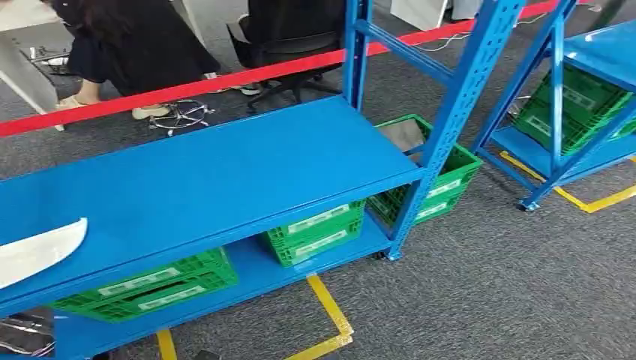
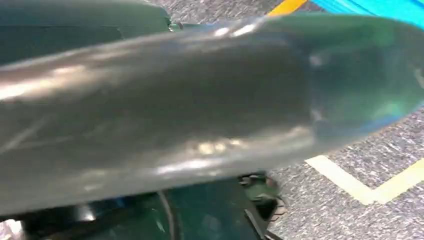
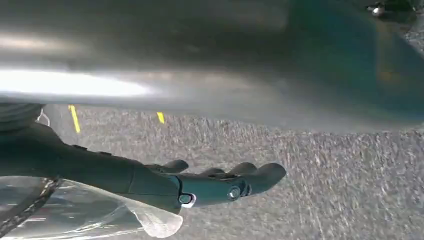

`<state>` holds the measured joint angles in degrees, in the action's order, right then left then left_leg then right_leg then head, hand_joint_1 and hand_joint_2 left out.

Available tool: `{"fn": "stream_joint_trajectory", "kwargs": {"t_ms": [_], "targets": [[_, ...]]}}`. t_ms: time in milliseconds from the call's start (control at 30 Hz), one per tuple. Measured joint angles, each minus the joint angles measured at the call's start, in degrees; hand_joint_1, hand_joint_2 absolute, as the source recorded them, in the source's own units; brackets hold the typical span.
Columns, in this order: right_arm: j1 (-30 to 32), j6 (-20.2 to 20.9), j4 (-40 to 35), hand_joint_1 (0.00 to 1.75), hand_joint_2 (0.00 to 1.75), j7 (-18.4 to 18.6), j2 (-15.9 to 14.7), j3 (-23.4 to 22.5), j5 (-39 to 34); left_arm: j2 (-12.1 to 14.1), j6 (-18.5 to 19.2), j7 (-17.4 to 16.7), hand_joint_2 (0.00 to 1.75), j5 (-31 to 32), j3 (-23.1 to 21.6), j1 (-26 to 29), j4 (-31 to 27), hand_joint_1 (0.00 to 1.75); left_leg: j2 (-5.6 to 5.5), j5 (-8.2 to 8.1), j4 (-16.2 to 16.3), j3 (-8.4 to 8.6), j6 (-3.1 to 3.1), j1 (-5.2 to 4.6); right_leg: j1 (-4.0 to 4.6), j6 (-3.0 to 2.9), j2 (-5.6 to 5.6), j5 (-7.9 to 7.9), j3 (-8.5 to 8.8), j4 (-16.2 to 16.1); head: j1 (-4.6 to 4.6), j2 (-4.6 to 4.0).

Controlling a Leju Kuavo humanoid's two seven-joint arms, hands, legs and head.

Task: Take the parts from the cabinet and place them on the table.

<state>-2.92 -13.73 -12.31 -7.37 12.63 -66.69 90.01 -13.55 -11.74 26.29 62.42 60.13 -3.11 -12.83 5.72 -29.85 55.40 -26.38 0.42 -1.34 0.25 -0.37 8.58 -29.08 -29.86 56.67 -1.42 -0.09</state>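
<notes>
Grey carpet [image 1: 480, 285] covers the floor, with yellow tape lines [image 1: 330, 311] stuck on it. From the head view I see a big blue rack [image 1: 225, 172] with a flat top shelf. Green crates [image 1: 315, 231] sit on its low shelf, and two more stacked green crates stand on the floor just beside the rack's post. A second blue rack [image 1: 570, 112] stands off to the right with green crates in it too. A red band [image 1: 225, 79] runs behind the rack, and a person [image 1: 127, 45] sits past it near a black chair [image 1: 292, 37]. At the left edge, a long white part [image 1: 37, 251] pokes in over the shelf.

From my left wrist view, a long shiny grey part [image 2: 200, 115] of my own hand lies right across the picture, very close and blurry. I cannot tell how my left hand's fingers lie here.

From my right wrist view, the same kind of grey part [image 3: 210, 60] stretches across the top, a piece of my right hand [image 3: 200, 187]. Its dark fingers [image 3: 260, 175] are out straight, side by side, and touch nothing that I can see. Clear plastic wrap [image 3: 100, 215] hangs near the wrist
</notes>
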Motion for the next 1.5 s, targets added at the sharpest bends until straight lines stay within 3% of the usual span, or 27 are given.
{"fn": "stream_joint_trajectory", "kwargs": {"t_ms": [67,100,133,167,233,267,300,400,433,467,533,600,667,700,767,800,833,900,933,967,1100,1133,1167,1233,1300,1467,1500], "targets": [[-0.2,0.0,0.0,0.0,0.0,0.0,0.0,0.0,0.0,0.1,0.0,0.0,0.0,0.0,0.0,0.2,0.0,0.0,-1.5,0.4,-0.4,-0.48,0.89,0.05,0.06,0.58,1.6,0.35,0.26,-0.2,0.09,0.0],[-0.2,0.0,0.0,0.0,0.0,0.0,0.0,0.0,0.0,0.1,0.0,0.0,0.0,0.0,0.0,0.3,0.0,0.0,-2.36,1.34,-1.3,-0.11,1.4,0.79,-0.04,0.93,0.49,-0.23,-0.55,0.0,-0.15,0.0],[-0.2,0.0,0.0,0.0,0.0,0.0,0.0,0.0,0.0,0.0,0.0,0.0,0.0,0.0,0.1,0.2,0.0,0.0,-2.98,1.67,-1.3,-0.45,1.74,0.8,-0.26,1.31,-4.03,-1.49,-0.92,1.4,0.34,0.0],[-0.2,0.0,0.0,0.0,0.0,0.0,0.0,0.0,0.0,-0.1,0.0,0.0,0.0,0.0,0.1,0.1,0.0,0.0,-3.79,1.98,-1.3,-1.06,1.92,0.84,-0.4,1.46,-6.8,-3.61,-2.38,4.7,0.55,0.0],[0.1,0.0,0.0,0.0,0.0,0.0,0.0,0.0,0.0,-0.2,0.1,0.0,0.0,0.1,0.1,-0.1,0.0,0.0,-5.57,2.51,-1.1,-1.9,2.16,0.87,-0.59,1.88,-8.49,-8.04,-6.59,14.3,0.68,0.0],[0.3,0.0,0.0,0.0,0.0,0.0,0.0,0.0,0.0,-0.2,0.1,0.0,0.0,0.1,0.1,0.0,0.0,0.0,-6.58,2.73,-0.9,-2.27,2.1,0.86,-0.57,2.03,-8.56,-9.14,-8.47,18.3,0.68,0.0],[0.3,0.0,0.0,0.0,0.0,0.0,0.0,0.0,0.0,-0.2,0.1,0.0,0.0,0.1,0.1,0.1,0.0,0.0,-7.13,2.8,-0.8,-2.41,2.03,0.86,-0.59,2.06,-8.55,-8.67,-8.65,18.5,0.68,0.0],[0.2,-0.1,0.0,0.0,0.0,0.0,-0.1,0.0,0.0,-0.2,0.1,0.0,0.0,0.1,0.2,0.2,0.0,0.0,-9.7,2.61,0.2,-2.57,1.66,1.01,-1.05,2.11,-9.51,-0.84,-2.01,5.8,0.66,0.0],[0.1,-0.1,0.0,0.0,0.0,0.0,-0.1,0.0,0.0,-0.2,0.1,0.0,0.0,0.1,0.2,0.1,0.0,0.0,-10.32,2.39,0.7,-2.74,1.33,1.13,-1.32,2.14,-11.54,-0.03,0.02,1.5,0.7,0.0],[0.1,-0.1,0.0,0.0,0.0,0.0,-0.1,0.0,0.0,-0.2,0.0,0.0,0.0,0.1,0.2,0.0,0.0,0.0,-10.85,2.24,1.2,-3.38,0.82,0.79,-1.58,2.22,-14.92,-1.0,0.32,0.9,0.72,0.0],[0.2,-0.1,0.0,0.0,0.0,0.0,-0.1,0.0,0.0,-0.2,0.0,0.0,0.0,0.1,0.3,-0.2,0.0,0.0,-11.91,2.55,1.9,-4.36,0.24,1.17,-1.52,1.77,-14.16,-1.13,0.53,0.8,0.59,0.0],[0.3,-0.1,0.0,0.0,0.0,0.0,-0.1,0.0,-0.1,-0.2,-0.1,0.0,0.0,0.1,0.3,0.1,0.0,0.0,-13.85,2.86,2.0,-5.09,-0.43,1.22,-1.69,0.93,-12.35,-0.86,0.42,0.8,0.7,0.0],[0.2,-0.2,0.0,0.0,0.0,0.0,-0.1,0.0,0.0,-0.2,-0.1,0.0,0.0,0.1,0.4,0.1,0.0,0.0,-8.79,0.53,4.9,-6.41,-1.07,0.95,-1.76,0.53,-10.75,-0.74,0.41,0.7,-0.02,0.0],[0.3,-0.2,0.0,0.0,0.0,0.0,-0.1,0.0,0.0,-0.2,-0.1,0.0,0.0,0.1,0.4,-0.1,0.0,0.0,-7.34,-1.78,9.2,-8.36,-1.41,1.12,-1.65,0.27,-9.67,-0.83,0.35,0.7,-0.13,0.0],[0.5,-0.2,0.0,0.0,0.0,0.0,-0.1,0.0,0.0,-0.2,-0.1,0.0,0.0,0.1,0.4,-0.2,0.0,0.0,-6.32,-5.28,17.9,-12.4,-1.75,1.4,-1.45,0.11,-7.48,-0.94,0.27,0.8,-0.09,0.0],[0.5,-0.2,0.0,0.0,0.0,0.0,-0.1,0.0,0.0,-0.2,-0.1,0.0,0.0,0.2,0.4,-0.1,0.0,0.0,-6.16,-5.34,19.8,-13.19,-1.78,1.51,-1.39,0.08,-6.54,-0.97,0.25,0.8,-0.11,0.0],[0.5,-0.2,0.0,0.0,0.0,0.0,-0.1,0.0,0.0,-0.2,-0.1,0.0,0.0,0.2,0.4,0.0,0.0,0.0,-6.06,-4.1,18.8,-12.65,-1.76,1.57,-1.37,0.06,-5.77,-1.02,0.27,0.8,-0.11,0.0],[0.3,-0.2,0.0,0.0,0.0,0.0,-0.1,0.0,0.0,-0.1,-0.1,0.0,0.0,0.2,0.4,0.1,0.0,0.0,-5.22,0.91,10.5,-8.39,-1.23,1.49,-1.31,0.17,-4.33,-1.15,0.54,0.8,-0.13,0.0],[0.2,-0.2,0.0,0.0,0.0,0.0,-0.1,0.0,0.0,-0.1,-0.1,0.0,0.0,0.2,0.4,0.1,0.0,0.0,-3.54,3.15,5.3,-5.72,-0.71,1.26,-1.29,0.25,-3.71,-1.23,0.75,0.7,-0.13,0.0],[0.2,-0.2,0.0,0.0,0.0,0.0,-0.1,0.0,0.0,-0.1,-0.1,0.0,0.0,0.2,0.5,-0.1,0.0,0.0,-0.54,2.32,3.1,-4.63,-0.23,0.53,-1.12,0.5,-3.14,-1.38,0.79,0.7,-0.07,0.0],[0.0,-0.2,0.0,0.0,0.0,0.0,-0.1,0.0,0.0,-0.1,-0.2,0.0,0.0,0.2,0.5,0.2,0.0,0.0,-2.56,2.38,2.1,-5.31,0.73,0.23,-0.81,1.62,-0.46,-1.54,0.96,0.7,-0.02,0.0],[-0.1,-0.2,0.0,0.0,0.0,-0.1,-0.1,0.0,0.0,-0.2,-0.3,0.0,0.0,0.2,0.5,0.3,0.0,0.0,-3.27,2.91,1.3,-4.69,1.18,0.88,-1.11,2.01,-1.15,-2.2,0.45,1.0,-0.11,0.0],[-0.1,-0.2,0.0,0.0,0.0,-0.1,-0.1,0.0,0.0,-0.2,-0.3,0.0,0.0,0.2,0.6,0.3,0.0,0.0,-3.74,3.06,1.2,-4.71,1.48,0.9,-1.13,2.25,-4.96,-3.4,0.01,2.6,0.35,0.0],[0.1,-0.2,0.0,0.0,0.0,-0.2,-0.1,0.0,0.0,-0.3,-0.3,0.0,0.0,0.3,0.6,0.0,0.0,0.0,-5.3,3.2,1.2,-5.14,1.84,0.93,-1.15,2.33,-7.88,-7.97,-3.94,11.1,0.55,0.0],[0.3,-0.2,0.0,0.0,0.0,-0.2,-0.1,0.0,0.0,-0.3,-0.3,0.0,0.0,0.4,0.6,-0.1,0.0,0.0,-6.91,3.31,1.3,-5.31,1.95,0.84,-1.09,2.4,-8.46,-10.13,-7.51,18.0,0.52,0.0],[0.4,-0.2,0.0,0.0,0.0,-0.2,-0.1,0.0,0.0,-0.3,-0.3,0.0,0.0,0.4,0.6,0.0,0.0,0.0,-7.32,3.33,1.3,-5.29,1.95,0.83,-1.09,2.42,-8.5,-9.84,-7.77,18.3,0.5,0.0],[0.4,-0.3,0.0,0.0,0.0,-0.3,-0.1,0.0,0.0,-0.3,-0.3,0.0,0.0,0.3,0.7,0.1,0.0,0.0,-7.74,3.34,1.3,-5.23,1.94,0.83,-1.09,2.37,-8.5,-8.64,-7.51,17.4,0.48,0.0]]}}
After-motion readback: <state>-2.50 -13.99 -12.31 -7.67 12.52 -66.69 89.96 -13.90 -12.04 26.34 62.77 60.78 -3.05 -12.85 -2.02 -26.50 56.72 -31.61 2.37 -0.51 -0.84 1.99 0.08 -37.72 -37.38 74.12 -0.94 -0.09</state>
